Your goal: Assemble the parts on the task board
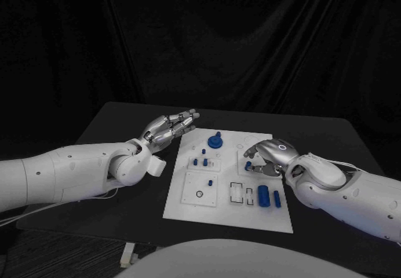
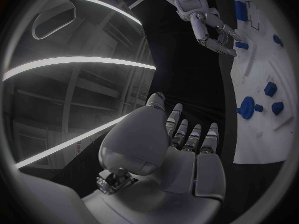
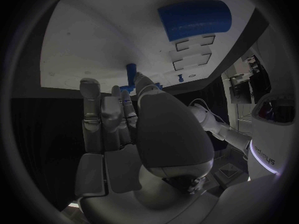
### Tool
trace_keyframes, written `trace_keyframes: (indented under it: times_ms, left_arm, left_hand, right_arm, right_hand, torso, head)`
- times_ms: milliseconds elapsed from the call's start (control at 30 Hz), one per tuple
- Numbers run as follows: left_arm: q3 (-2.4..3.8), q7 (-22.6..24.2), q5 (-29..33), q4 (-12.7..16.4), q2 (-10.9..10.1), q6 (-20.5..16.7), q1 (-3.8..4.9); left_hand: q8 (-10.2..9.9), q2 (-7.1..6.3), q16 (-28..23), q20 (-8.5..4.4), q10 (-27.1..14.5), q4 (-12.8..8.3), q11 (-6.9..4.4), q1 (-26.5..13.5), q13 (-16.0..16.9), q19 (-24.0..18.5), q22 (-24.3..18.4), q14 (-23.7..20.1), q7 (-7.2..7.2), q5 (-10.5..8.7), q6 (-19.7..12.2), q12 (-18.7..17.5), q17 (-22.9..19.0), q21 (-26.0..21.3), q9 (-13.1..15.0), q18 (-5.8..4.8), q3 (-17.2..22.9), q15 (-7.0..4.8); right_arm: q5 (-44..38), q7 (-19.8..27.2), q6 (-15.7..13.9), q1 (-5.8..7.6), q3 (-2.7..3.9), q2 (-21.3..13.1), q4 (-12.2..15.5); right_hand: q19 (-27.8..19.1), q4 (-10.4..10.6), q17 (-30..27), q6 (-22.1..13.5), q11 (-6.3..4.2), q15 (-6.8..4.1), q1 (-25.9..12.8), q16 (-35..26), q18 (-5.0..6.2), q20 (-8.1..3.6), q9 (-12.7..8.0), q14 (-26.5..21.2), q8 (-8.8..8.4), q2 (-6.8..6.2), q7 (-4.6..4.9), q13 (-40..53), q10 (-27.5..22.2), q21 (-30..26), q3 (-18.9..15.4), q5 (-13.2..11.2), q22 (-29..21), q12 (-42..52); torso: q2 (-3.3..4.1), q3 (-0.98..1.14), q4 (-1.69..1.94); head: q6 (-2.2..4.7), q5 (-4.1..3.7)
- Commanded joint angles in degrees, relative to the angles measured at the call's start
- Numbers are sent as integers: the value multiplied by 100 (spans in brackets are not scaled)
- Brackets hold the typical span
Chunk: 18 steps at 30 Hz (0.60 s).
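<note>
In the head view, your task board (image 1: 188, 197) lay flat mid-table, and your right hand (image 1: 269, 155) hung over its right edge, fingertips down at a small blue peg (image 1: 248, 166). Whether they pinched it, you could not tell from here. Your left hand (image 1: 170, 128) hovered beside the board's far left corner, fingers straight, slightly apart, holding nothing. A knobbed blue part (image 1: 215, 141) stood near the far edge; two long blue blocks (image 1: 264, 196) lay near the front.

In the left wrist view, your left hand (image 2: 181, 149) was plainly empty, well apart from the board.

In the right wrist view, your right hand (image 3: 124, 129) had its fingers stretched close together, tips touching or just beside the peg (image 3: 131, 74); no firm grip was visible. A large blue cylinder (image 3: 194, 19) lay beyond.

The peg looked stiff, light and probably smooth, so it could slip; take it across its sides. Neighbouring pegs crowded it.
</note>
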Motion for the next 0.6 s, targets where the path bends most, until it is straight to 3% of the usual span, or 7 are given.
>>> trace_keyframes:
  times_ms: [33, 167, 200, 400, 600]
  left_arm:
    - [6, 143, 31, 4, 12, 54, -10]
    - [6, 140, 31, 4, 11, 58, -11]
    - [6, 140, 31, 5, 10, 59, -11]
    - [6, 131, 31, 7, 4, 65, -11]
    - [6, 124, 31, 3, 7, 80, -13]
  left_hand:
    - [23, 29, 18, -2, 15, 6, 38, 31, 8, 55, 13, 3, -7, 30, 30, 39, 6, 9, 8, -27, 1, 19]
    - [23, 29, 18, -2, 15, 6, 38, 31, 8, 55, 13, 3, -7, 30, 30, 39, 6, 9, 8, -27, 1, 19]
    - [24, 30, 20, -2, 15, 4, 39, 34, 8, 56, 14, 3, -6, 32, 31, 41, 7, 9, 8, -28, 2, 19]
    - [25, 30, 23, -1, 15, 0, 41, 42, 8, 62, 32, 4, -4, 37, 36, 42, 7, 13, 9, -28, 5, 20]
    - [27, 30, 28, 1, 14, -3, 43, 52, 8, 76, 66, 5, -2, 41, 39, 39, 8, 21, 9, -28, 7, 24]
  right_arm:
    - [122, 94, 166, -32, 3, 67, -81]
    - [168, 131, 265, -68, 3, 146, -166]
    - [173, 141, 278, -75, 3, 159, -182]
    - [191, 178, 331, -100, 3, 200, -232]
    - [196, 196, 332, -106, 3, 207, -236]
  right_hand:
    - [-28, -26, -14, 46, 5, 26, 62, -13, -62, 22, 11, -47, 38, -1, 23, -25, 53, -33, 28, 157, 392, 27]
    - [-62, -44, -67, 114, 19, 46, 139, -47, -53, 46, 20, -90, 46, -20, 36, -83, 130, -98, 136, 471, 384, -19]
    - [-95, -58, -103, 152, 26, 58, 186, -74, -46, 54, 30, -123, 53, -42, 42, -118, 168, -153, 212, 695, 375, -53]
    - [-170, -86, -168, 244, 26, 58, 242, -112, -31, 54, 72, -195, 51, -180, 47, -250, 330, -188, 533, 1311, 370, -183]
    - [-193, -133, -167, 369, 15, 64, 243, -102, -33, 50, 124, -203, 96, -234, 54, -275, 526, -132, 705, 1451, 374, -176]
  torso:
    - [-2, -2, -4]
    - [-4, -1, -3]
    - [-4, -1, -3]
    - [-2, -1, -2]
    - [-2, -1, -2]
  head:
    - [-1, -3]
    - [-1, 3]
    - [-1, 6]
    - [-1, 4]
    - [-1, 0]
